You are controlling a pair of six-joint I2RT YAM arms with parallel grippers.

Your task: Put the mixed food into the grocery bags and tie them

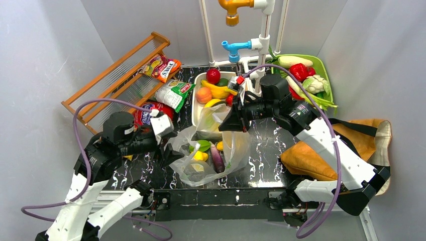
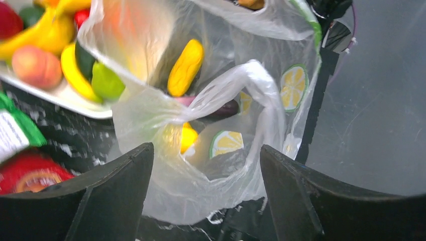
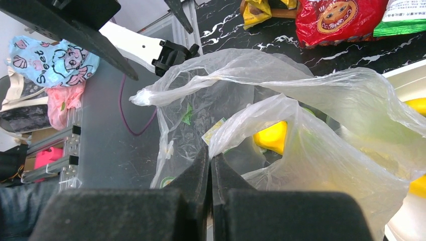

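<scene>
1. The clear bag (image 1: 211, 150) sits mid-table between the two arms, mouth gaping. There are already a few toy pieces inside, including a yellow one (image 2: 186, 68) and a dark purple one (image 1: 217, 158).
2. More fruit lies in the white tray (image 1: 197, 114) just behind the bag, and snack packets (image 1: 150, 113) lie off to the left. The tan tote (image 1: 321, 155) lies flat under the right arm.
3. My read is that they're working the bag's handles, either holding the mouth wide for loading or setting up the knot.
4. To do it well, I'd grab the handle loop (image 2: 251, 80) low, near where it meets the bag body, and get all the film bunched in one bite. That plastic is thin and slippery. Don't yank either, or the food will tip out.
5. The left gripper (image 2: 206, 150) has its fingers spread wide, with the loop still beyond their tips. I can't see it gripping anything, and I can't tell if the film brushes a finger.
6. The right gripper (image 3: 210, 150) has its jaws pressed tight together, pinching a twist of the bag's far edge and holding that side up.
7. The risk is that one arm pulls before the other has a proper hold, and the bag then just slides over.
</scene>
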